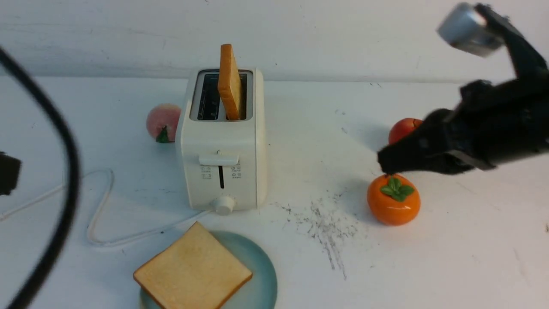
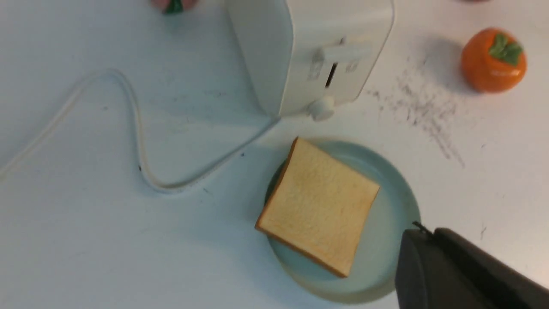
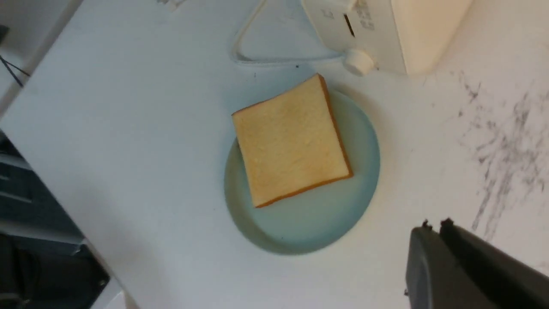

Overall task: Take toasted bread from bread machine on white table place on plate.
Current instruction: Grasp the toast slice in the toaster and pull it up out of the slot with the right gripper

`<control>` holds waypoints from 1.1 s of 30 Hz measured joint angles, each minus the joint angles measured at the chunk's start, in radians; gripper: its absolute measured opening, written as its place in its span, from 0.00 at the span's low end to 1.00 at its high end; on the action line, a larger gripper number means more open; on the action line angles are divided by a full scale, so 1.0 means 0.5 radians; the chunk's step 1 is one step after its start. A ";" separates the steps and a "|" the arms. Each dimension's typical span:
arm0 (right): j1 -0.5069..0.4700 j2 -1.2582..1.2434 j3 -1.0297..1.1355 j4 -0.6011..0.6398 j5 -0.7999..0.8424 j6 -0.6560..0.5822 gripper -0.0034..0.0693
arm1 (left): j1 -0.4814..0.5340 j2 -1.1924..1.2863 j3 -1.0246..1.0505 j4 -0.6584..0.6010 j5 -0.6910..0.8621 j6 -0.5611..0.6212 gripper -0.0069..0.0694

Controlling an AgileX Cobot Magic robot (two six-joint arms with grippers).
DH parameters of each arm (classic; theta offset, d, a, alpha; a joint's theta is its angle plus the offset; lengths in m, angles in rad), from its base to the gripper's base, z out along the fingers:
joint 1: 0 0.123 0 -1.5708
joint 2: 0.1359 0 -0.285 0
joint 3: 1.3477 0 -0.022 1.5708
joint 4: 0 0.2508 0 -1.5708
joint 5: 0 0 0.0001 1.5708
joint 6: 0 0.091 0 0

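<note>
Front view alone shows the upright slice (image 1: 230, 81) of toasted bread. It stands on edge in the right-hand slot of the cream bread machine (image 1: 223, 171), long axis roughly vertical, its thin orange-brown crust toward the camera and its pale faces to either side, with the left slot empty. The flat slice (image 1: 193, 272) lies broad face up on the blue-green plate (image 1: 262, 274) just in front of the machine. It is golden-tan with a darker crust, one corner aims at the round knob (image 1: 224, 204), and the left corner overhangs the rim. In the front view, a peach (image 1: 163, 121) sits behind the machine on the left and a red apple (image 1: 403, 128) sits far right. The blurred right tool (image 1: 386, 164) hangs just above an orange persimmon (image 1: 393, 199). The left wrist view shows the white cord (image 2: 137, 141) looping over the counter (image 2: 85, 240), the dark scratches (image 2: 424, 111) and the left tool (image 2: 424, 231), its fingers pressed together on nothing. In the right wrist view the right tool's fingers likewise lie side by side and empty, and the counter's edge appears with dark shapes beyond it.
</note>
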 joint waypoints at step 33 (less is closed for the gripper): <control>0.519 1.517 -1.008 -0.736 -1.651 0.373 0.66 | 0.000 -1.085 -0.016 0.552 0.302 -0.368 0.07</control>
